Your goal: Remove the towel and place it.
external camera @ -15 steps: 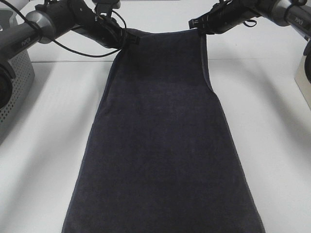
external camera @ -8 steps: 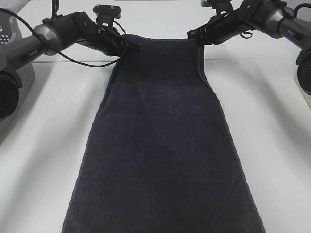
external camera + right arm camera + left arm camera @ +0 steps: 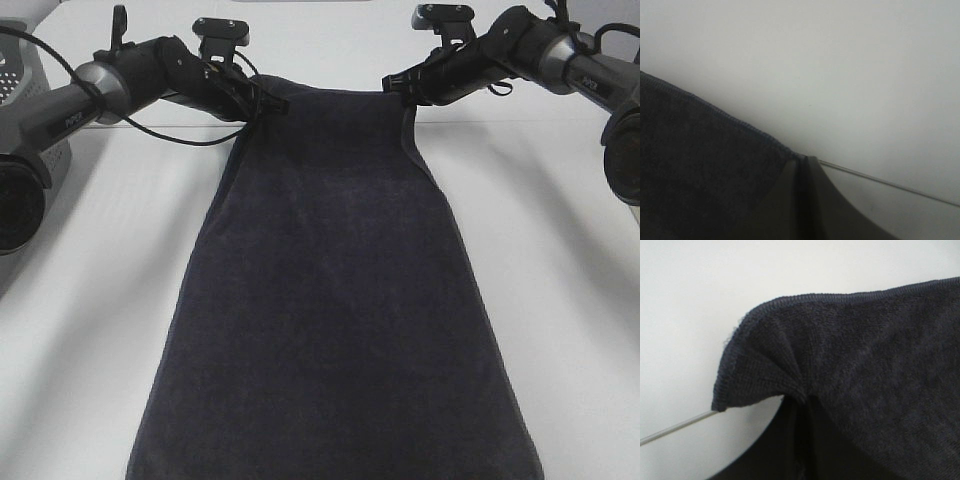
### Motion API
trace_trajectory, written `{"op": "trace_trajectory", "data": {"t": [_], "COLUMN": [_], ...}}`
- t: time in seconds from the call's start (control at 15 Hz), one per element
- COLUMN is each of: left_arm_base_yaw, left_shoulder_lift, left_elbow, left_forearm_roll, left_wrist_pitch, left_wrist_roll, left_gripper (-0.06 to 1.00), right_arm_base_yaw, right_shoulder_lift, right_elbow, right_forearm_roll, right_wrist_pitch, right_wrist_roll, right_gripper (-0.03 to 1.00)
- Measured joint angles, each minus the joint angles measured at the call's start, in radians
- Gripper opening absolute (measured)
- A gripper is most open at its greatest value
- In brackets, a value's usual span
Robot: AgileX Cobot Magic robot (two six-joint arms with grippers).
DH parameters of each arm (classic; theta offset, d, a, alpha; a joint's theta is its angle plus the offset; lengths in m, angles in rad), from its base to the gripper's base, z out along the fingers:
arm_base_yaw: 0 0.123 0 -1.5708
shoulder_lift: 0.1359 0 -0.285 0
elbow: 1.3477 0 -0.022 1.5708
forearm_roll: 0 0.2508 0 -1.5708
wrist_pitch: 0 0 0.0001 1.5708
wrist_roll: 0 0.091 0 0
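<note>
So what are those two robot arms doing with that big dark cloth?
Each arm is pinching one far corner of the towel: the left gripper is shut on one corner, the right gripper on the other. The rest of the towel lies spread out over the white table, towards the camera. A grey basket sits off at the left edge.
</note>
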Motion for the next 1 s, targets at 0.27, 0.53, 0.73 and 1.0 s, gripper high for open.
{"op": "trace_trajectory", "data": {"t": [0.27, 0.53, 0.73, 1.0], "left_arm_base_yaw": [0.0, 0.0, 0.0, 0.0], "left_shoulder_lift": [0.0, 0.004, 0.017, -0.004], "left_elbow": [0.0, 0.0, 0.0, 0.0], "left_forearm_roll": [0.0, 0.0, 0.001, 0.008], "left_wrist_pitch": [-0.022, -0.039, -0.039, -0.026], "left_wrist_roll": [0.0, 0.0, 0.0, 0.0], "left_gripper": [0.1, 0.5, 0.63, 0.64], "right_arm_base_yaw": [0.0, 0.0, -0.006, -0.022], "right_shoulder_lift": [0.0, 0.0, 0.0, 0.011], "right_elbow": [0.0, 0.0, 0.0, 0.0], "right_forearm_roll": [0.008, 0.008, 0.008, 0.008], "right_wrist_pitch": [0.001, 0.001, -0.011, -0.057], "right_wrist_roll": [0.0, -0.007, -0.01, -0.009], "right_gripper": [0.04, 0.26, 0.51, 0.57]}}
